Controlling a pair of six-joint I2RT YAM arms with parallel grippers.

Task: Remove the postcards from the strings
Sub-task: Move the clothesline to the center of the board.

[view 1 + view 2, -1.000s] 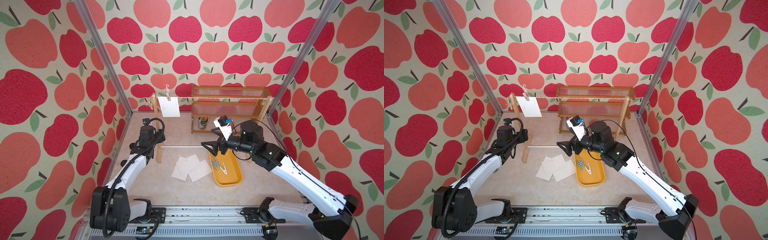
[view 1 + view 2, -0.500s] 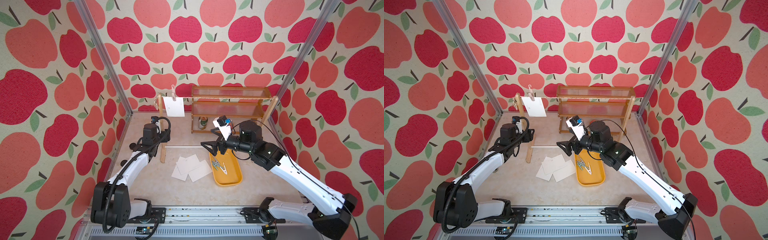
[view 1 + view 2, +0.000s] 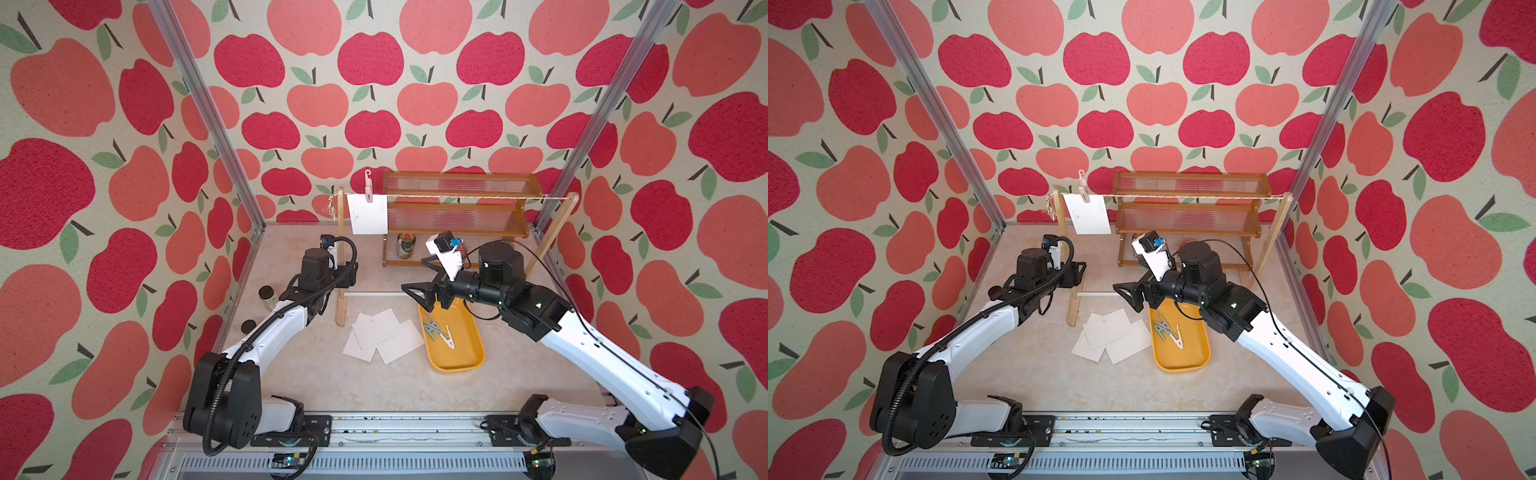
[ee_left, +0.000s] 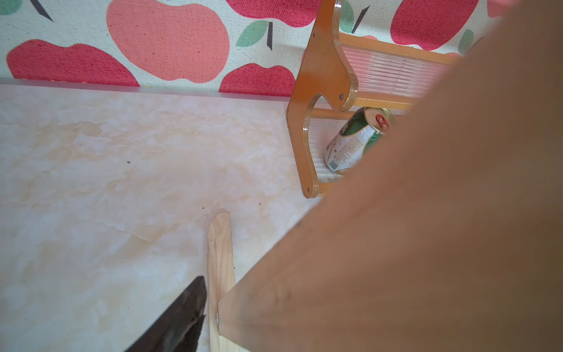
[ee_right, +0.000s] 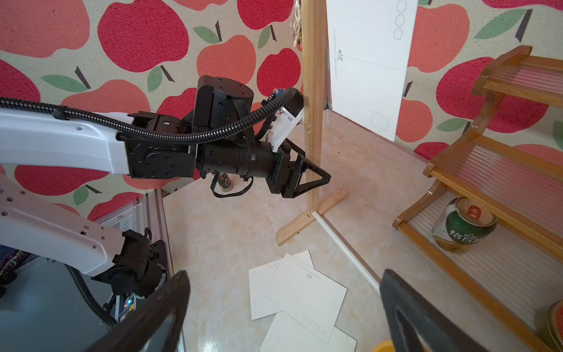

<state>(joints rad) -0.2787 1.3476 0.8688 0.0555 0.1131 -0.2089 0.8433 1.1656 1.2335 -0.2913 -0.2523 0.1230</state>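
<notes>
One white postcard [image 3: 369,214] hangs from the string [image 3: 457,196], pinned by a pink clothespin [image 3: 368,189] close to the left wooden post [image 3: 340,249]. Three more postcards [image 3: 382,336] lie overlapping on the table. My left gripper [image 3: 348,274] is low on that post, a finger on each side, part open. The left wrist view shows one dark finger [image 4: 182,314] beside the blurred post [image 4: 396,243]. My right gripper [image 3: 415,291] hovers open and empty over the far end of the yellow tray [image 3: 478,345]. In the right wrist view the hanging postcard [image 5: 365,67] is above the left gripper [image 5: 320,179].
The tray holds a few loose clothespins [image 3: 438,330]. A wooden shelf [image 3: 457,208] with a green can [image 3: 405,245] stands at the back behind the string. A white base rod [image 3: 374,293] joins the posts. Small dark-lidded jars [image 3: 268,295] sit by the left wall.
My left gripper has moved right, and the post, string and hanging postcard have shifted right with it. The right arm has stayed still.
</notes>
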